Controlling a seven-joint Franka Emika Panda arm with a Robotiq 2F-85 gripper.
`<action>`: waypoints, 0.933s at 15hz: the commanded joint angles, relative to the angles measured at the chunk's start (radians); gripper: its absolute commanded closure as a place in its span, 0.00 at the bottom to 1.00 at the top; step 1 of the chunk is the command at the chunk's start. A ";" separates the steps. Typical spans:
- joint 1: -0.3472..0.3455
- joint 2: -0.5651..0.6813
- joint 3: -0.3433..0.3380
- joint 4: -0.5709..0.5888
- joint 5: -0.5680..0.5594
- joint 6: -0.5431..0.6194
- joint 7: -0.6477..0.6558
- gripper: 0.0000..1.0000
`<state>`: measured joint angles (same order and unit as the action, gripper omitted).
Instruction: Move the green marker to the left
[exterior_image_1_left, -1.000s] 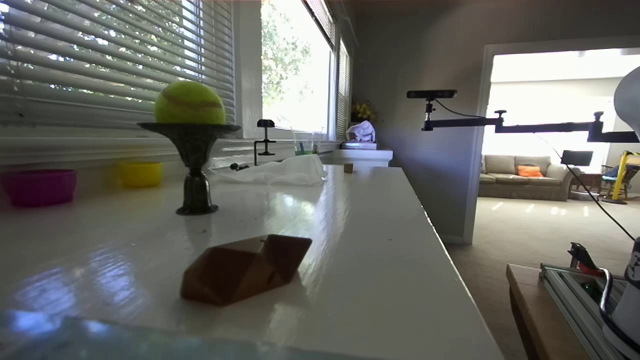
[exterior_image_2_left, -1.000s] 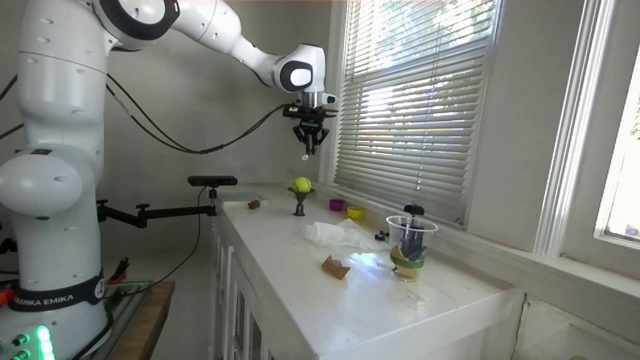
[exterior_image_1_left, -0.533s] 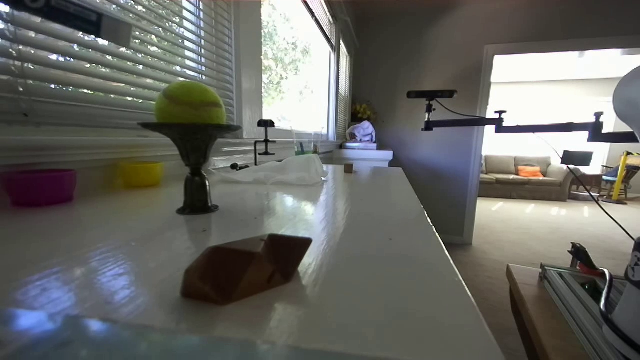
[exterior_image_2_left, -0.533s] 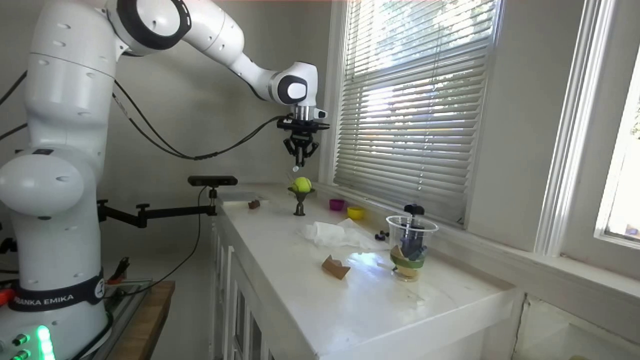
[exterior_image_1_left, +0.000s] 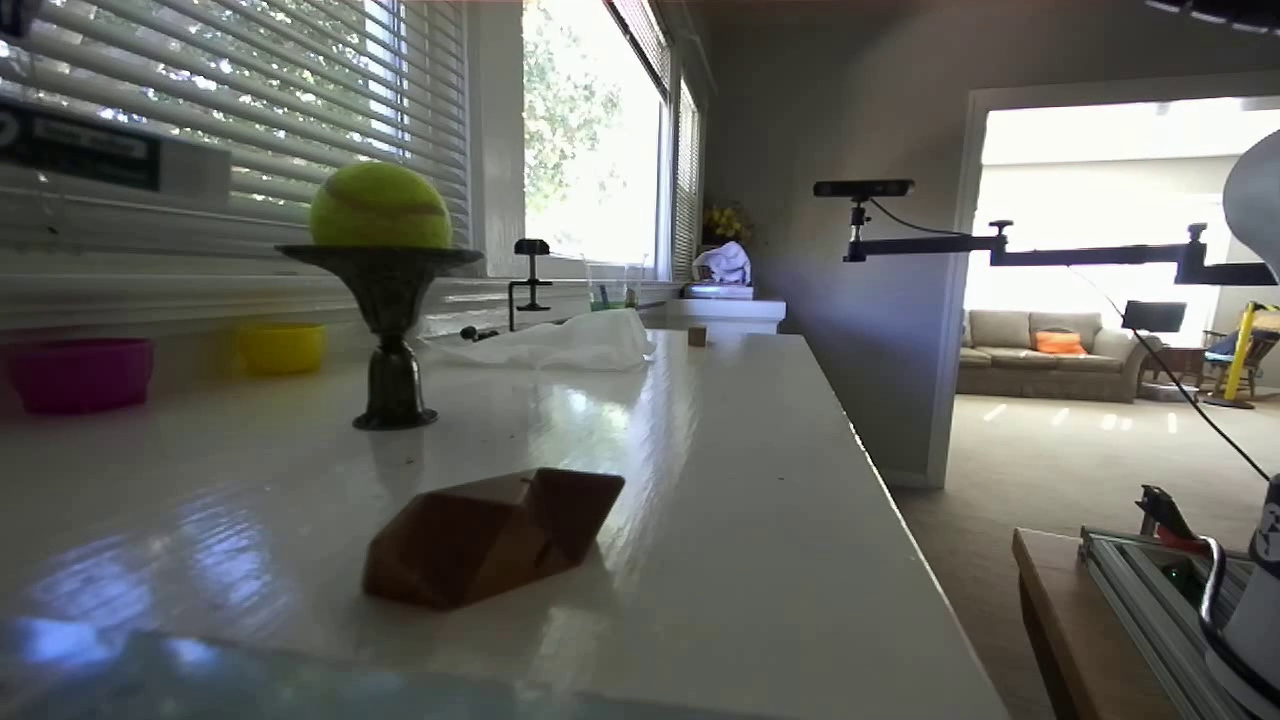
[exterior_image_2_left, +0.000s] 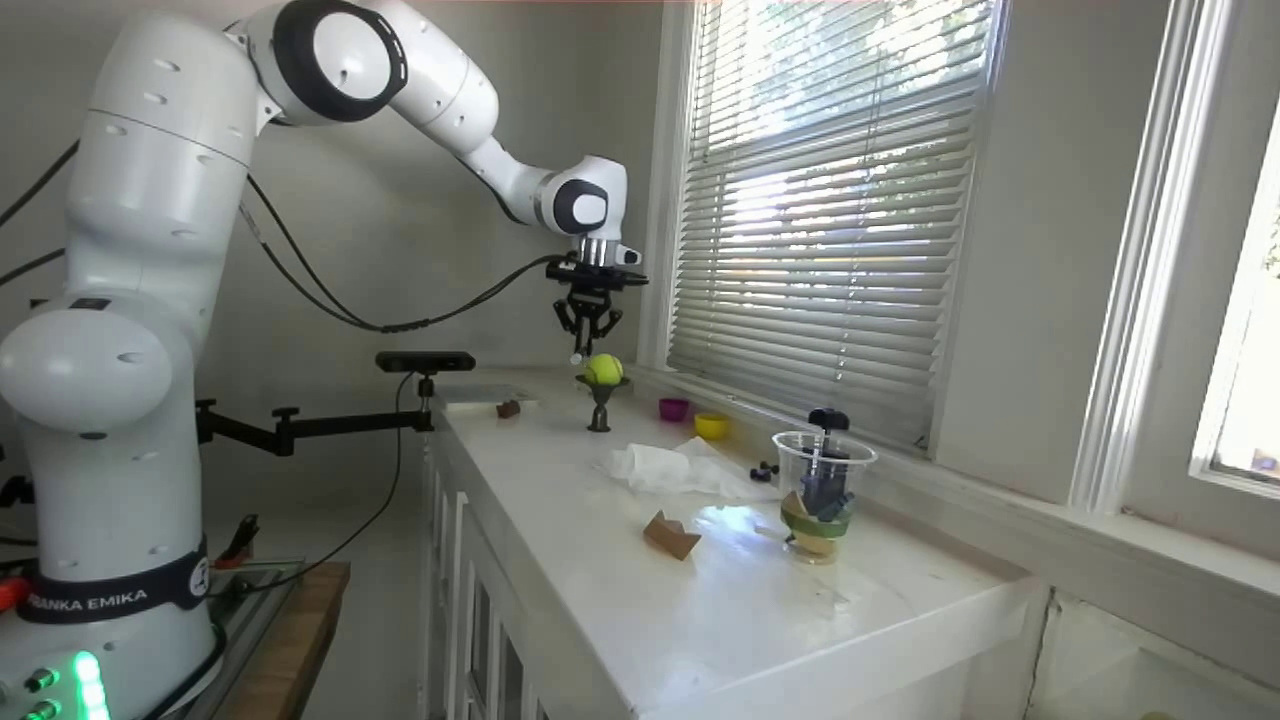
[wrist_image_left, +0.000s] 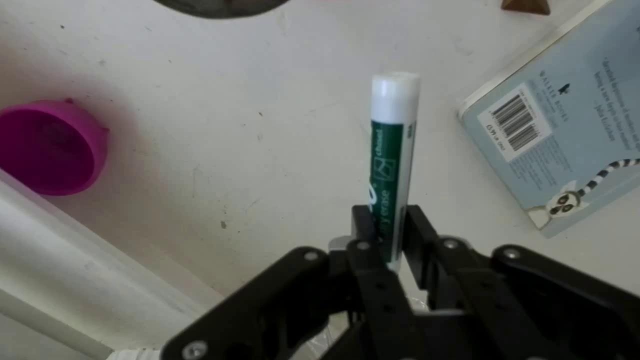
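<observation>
Over white surface (wrist_image_left: 280, 160), black jointed tool (wrist_image_left: 388, 222) grasps cylindrical green-and-white marker (wrist_image_left: 393, 160) pointing toward twelve o'clock.
Likely light, stiff, slick; hold mid-barrel.

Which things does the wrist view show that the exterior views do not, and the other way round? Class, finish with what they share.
Only the wrist view: the black and white barcode and the striped-tailed animal drawing on the pale blue book.

Only the exterior views: the fuzzy yellow-green tennis ball, the small round yellow cup and the white robot arm.

Shared: the round purple cup, the brown faceted object and, clearest in the wrist view, the green and white cylindrical marker, held by the black two-fingered gripper.
</observation>
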<state>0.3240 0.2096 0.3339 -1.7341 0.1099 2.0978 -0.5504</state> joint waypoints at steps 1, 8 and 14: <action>-0.007 0.011 0.013 0.011 -0.001 -0.004 0.003 0.80; 0.011 0.070 0.006 0.043 -0.083 0.015 0.064 0.95; 0.050 0.187 0.006 0.119 -0.147 0.040 0.128 0.95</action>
<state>0.3446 0.3212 0.3409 -1.6964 0.0236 2.1357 -0.4830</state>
